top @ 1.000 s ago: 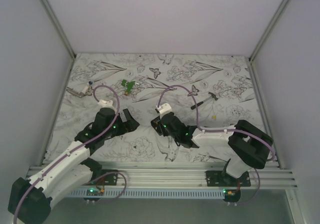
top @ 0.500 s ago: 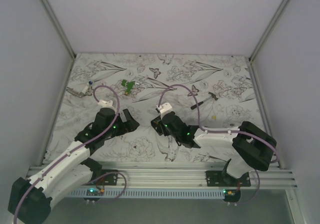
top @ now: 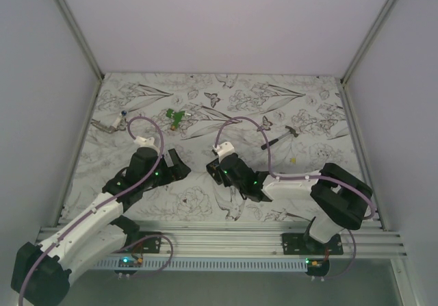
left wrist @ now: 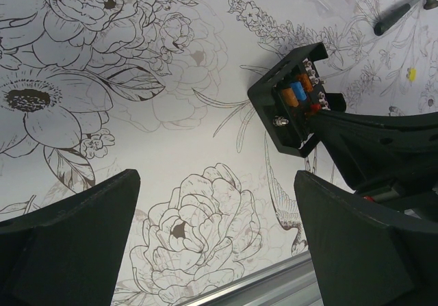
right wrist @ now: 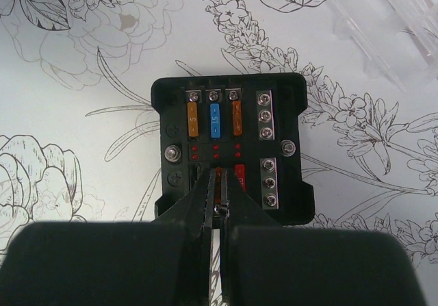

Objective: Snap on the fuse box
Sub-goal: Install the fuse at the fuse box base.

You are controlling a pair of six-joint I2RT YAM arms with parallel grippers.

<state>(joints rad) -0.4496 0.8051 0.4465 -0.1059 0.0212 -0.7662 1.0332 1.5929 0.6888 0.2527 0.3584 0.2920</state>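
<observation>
The fuse box (right wrist: 229,148) is a black square box lying flat on the flowered mat, with orange, blue and red fuses and two screw strips showing inside. The left wrist view has the fuse box (left wrist: 291,104) at the upper right. My right gripper (right wrist: 217,177) is shut, its tips down on the middle slot of the box's near row, with a sliver of orange fuse showing in the thin slit between them. From above, the right gripper (top: 220,169) covers most of the box. My left gripper (left wrist: 215,237) stands wide open over bare mat, left of the box, nothing between its fingers.
A clear plastic piece (right wrist: 383,25) lies just beyond the box. Farther back are a green piece (top: 176,116), a thin black tool (top: 279,137), a small metal part (top: 109,124) and a yellow bit (top: 292,160). Walls close both sides; an aluminium rail (top: 219,236) runs along the near edge.
The right arm's elbow has swayed slightly while its gripper stays shut on the fuse box. The left arm has not moved.
</observation>
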